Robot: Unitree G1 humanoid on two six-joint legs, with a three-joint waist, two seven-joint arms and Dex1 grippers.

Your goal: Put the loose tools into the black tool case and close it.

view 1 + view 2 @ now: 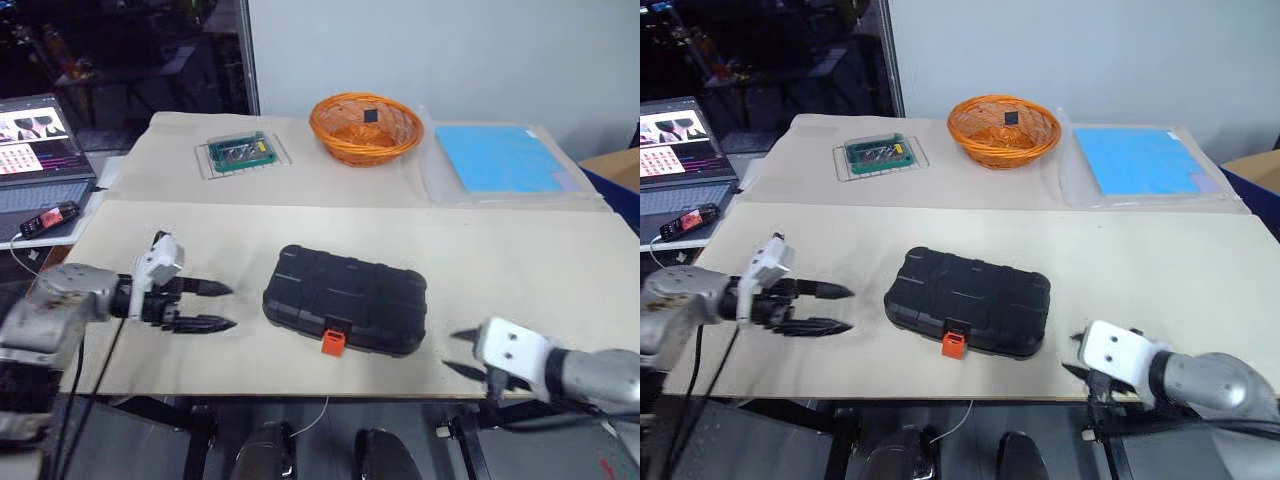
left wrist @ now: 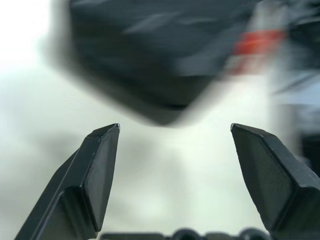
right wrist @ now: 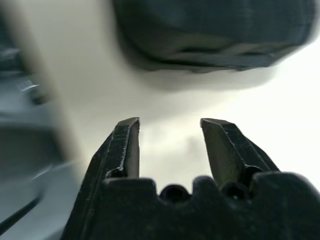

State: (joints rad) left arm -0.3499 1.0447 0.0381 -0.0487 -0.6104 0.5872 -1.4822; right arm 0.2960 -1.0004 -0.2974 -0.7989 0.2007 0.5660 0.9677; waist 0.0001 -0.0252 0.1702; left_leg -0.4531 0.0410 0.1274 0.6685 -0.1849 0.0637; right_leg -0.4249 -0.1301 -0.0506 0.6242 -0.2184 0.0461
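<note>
Case (image 1: pixel 345 300) shut on your table (image 1: pixel 520 260), orange latch (image 1: pixel 333 341) toward you. Your left gripper (image 1: pixel 222 306) gapes wide, empty; your right gripper (image 1: pixel 462 352) stands partly parted, holding nothing.

The black moulded-plastic tool case (image 1: pixel 345 299) looks matt and ribbed, its small orange latch (image 1: pixel 333 342) smooth plastic. The desk (image 1: pixel 520 270) wears matt beige paper. The orange wicker basket (image 1: pixel 366 128) is woven, rough — beside it lies a glossy blue plastic sheet (image 1: pixel 497 158).
</note>
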